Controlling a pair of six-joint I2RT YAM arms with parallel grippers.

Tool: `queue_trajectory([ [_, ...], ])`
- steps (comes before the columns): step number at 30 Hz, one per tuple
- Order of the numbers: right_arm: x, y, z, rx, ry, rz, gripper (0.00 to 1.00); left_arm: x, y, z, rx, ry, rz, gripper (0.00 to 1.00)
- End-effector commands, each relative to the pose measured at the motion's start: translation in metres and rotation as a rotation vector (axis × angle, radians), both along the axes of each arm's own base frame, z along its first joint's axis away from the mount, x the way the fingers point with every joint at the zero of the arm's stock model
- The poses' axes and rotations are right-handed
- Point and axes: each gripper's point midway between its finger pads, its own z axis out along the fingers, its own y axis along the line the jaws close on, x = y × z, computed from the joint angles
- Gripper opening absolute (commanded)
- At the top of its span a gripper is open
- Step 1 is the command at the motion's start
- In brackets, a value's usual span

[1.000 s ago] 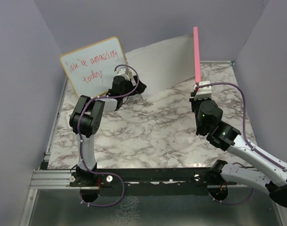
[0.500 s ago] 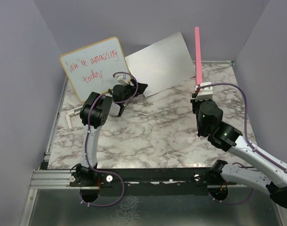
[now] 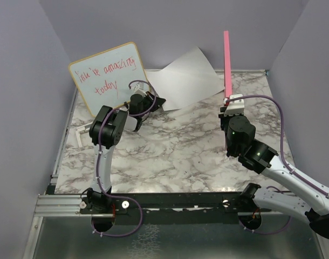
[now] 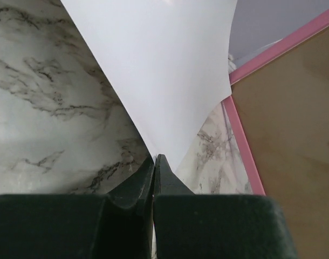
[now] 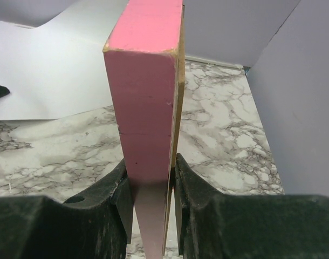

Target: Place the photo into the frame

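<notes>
**Figure: photo-into-frame task, grasp stage.** The left jaws are closed flat on the near corner of the photo (image 4: 159, 70). The photo lies white side up just beside the whiteboard (image 3: 106, 75), with its far part curling up off the table (image 3: 175, 145). The right jaws clamp the near upright edge of the frame (image 5: 145, 102), which stands upright on edge well apart from the whiteboard, across the table (the left wrist view shows its brown backing board (image 4: 294, 118) turned toward the photo).

Step in hand, by judgement: both parts are gripped but not yet brought together. The next move calls for carrying the sheet away from the whiteboard toward the frame. It also calls for lowering or turning the frame so the sheet can lie flat against it. A one-corner pinch leaves thin paper free to sag or fold.
</notes>
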Motion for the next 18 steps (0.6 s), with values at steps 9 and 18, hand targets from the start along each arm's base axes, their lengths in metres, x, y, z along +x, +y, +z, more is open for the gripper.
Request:
queue_trajectory([
  [9,0.0,-0.008,0.027,0.1,-0.067,-0.065,0.08,-0.088,-0.01,-0.001,0.217,0.216,-0.136,0.0],
  [18,0.0,-0.009,0.025,0.098,-0.064,-0.071,0.08,-0.166,0.083,-0.025,0.594,0.454,0.051,0.0],
])
